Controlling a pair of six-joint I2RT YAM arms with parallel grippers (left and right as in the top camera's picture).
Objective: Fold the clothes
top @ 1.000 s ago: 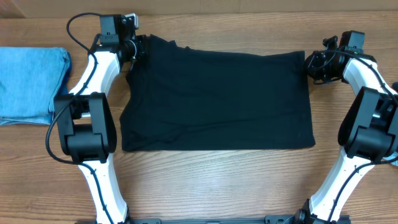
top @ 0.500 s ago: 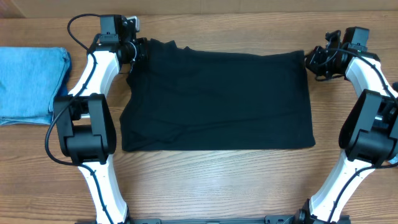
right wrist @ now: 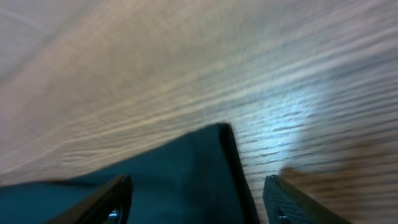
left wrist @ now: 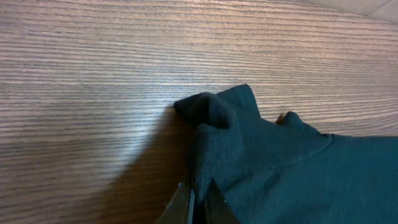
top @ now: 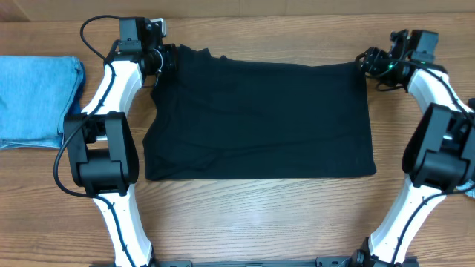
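Observation:
A black garment (top: 260, 119) lies spread flat across the middle of the wooden table. My left gripper (top: 164, 59) is at its far left corner. In the left wrist view this gripper (left wrist: 196, 200) is shut on a bunched fold of the black garment (left wrist: 280, 162). My right gripper (top: 367, 61) hovers at the far right corner. Its jaws stand wide open in the right wrist view (right wrist: 196, 202), one finger (right wrist: 292, 202) over bare wood. The cloth corner (right wrist: 186, 180) lies loose between them.
A folded light blue cloth (top: 33, 100) rests at the table's left edge. Both white arms reach from the near edge along the garment's two sides. Bare wood (top: 260, 215) runs along the near side of the garment.
My right gripper has opened and let go of the far right corner, drawing slightly up and away from it. The left gripper keeps its hold and has not moved.

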